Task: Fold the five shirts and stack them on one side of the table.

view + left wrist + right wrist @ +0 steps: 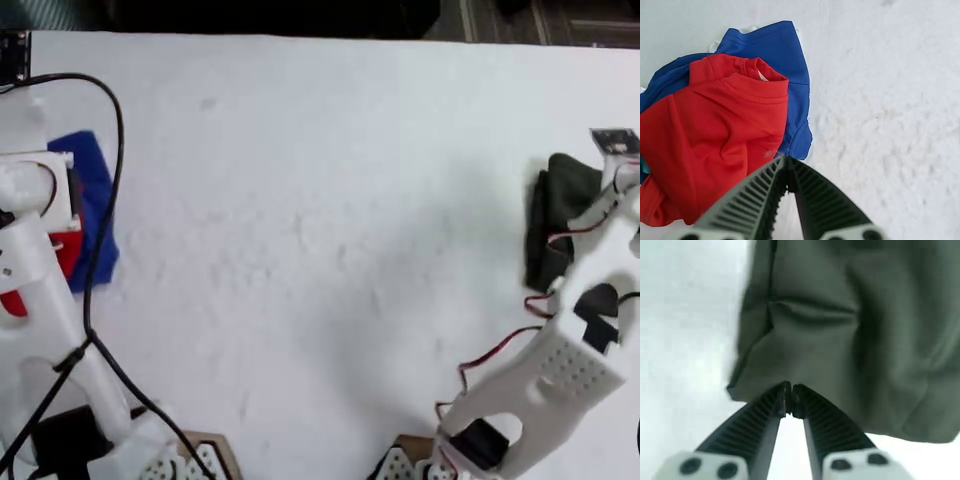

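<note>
A red shirt [710, 135] lies crumpled on top of a blue shirt [775, 50] at the table's left edge, seen as red shirt [65, 255] and blue shirt [95, 195] in the high view. My left gripper [786, 164] hangs shut just above the red shirt's edge, with nothing between its fingers. A dark green shirt [850, 330] is bunched at the right edge, shown as the dark green shirt [558, 215] from above. My right gripper [789, 392] is shut with its tips at that shirt's near edge; whether it pinches fabric I cannot tell.
The white table [320, 200] stretches wide and bare between the two arms. A black cable [105, 200] loops over the left arm [40, 290]. Red wires [490, 360] trail beside the right arm [560, 380]. A sliver of teal cloth [642, 172] peeks out under the red shirt.
</note>
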Robot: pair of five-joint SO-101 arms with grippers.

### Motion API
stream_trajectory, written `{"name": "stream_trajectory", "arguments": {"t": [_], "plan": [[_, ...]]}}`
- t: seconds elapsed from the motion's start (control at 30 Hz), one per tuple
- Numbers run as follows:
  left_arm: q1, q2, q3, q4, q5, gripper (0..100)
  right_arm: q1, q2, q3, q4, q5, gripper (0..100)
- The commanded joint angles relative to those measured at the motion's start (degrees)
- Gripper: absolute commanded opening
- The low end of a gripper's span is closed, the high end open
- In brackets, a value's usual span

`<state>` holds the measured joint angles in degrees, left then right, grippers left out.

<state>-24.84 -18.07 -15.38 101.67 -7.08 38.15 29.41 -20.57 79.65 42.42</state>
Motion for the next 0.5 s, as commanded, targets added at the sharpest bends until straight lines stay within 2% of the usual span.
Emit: {"name": "stream_trajectory", "arguments": {"t": [0.0, 0.1, 0.2, 0.47], "plan": [[-0.48, -2.24, -0.7, 0.35, 0.09, 2, 1.45, 2.33, -0.35, -3.91, -0.35, 1.7], [-0.48, -2.24, -0.7, 0.35, 0.09, 2, 0.75, 5.41, 1.32, -3.03, -0.35, 1.7], [-0.48, -2.24, -0.7, 0.35, 0.09, 2, -0.31, 6.11, 1.85, 2.86, -0.35, 1.7], [-0.22, -2.24, -0.7, 0.35, 0.09, 2, -0.75, 0.31, -2.55, 13.41, -0.09, 1.7]]}}
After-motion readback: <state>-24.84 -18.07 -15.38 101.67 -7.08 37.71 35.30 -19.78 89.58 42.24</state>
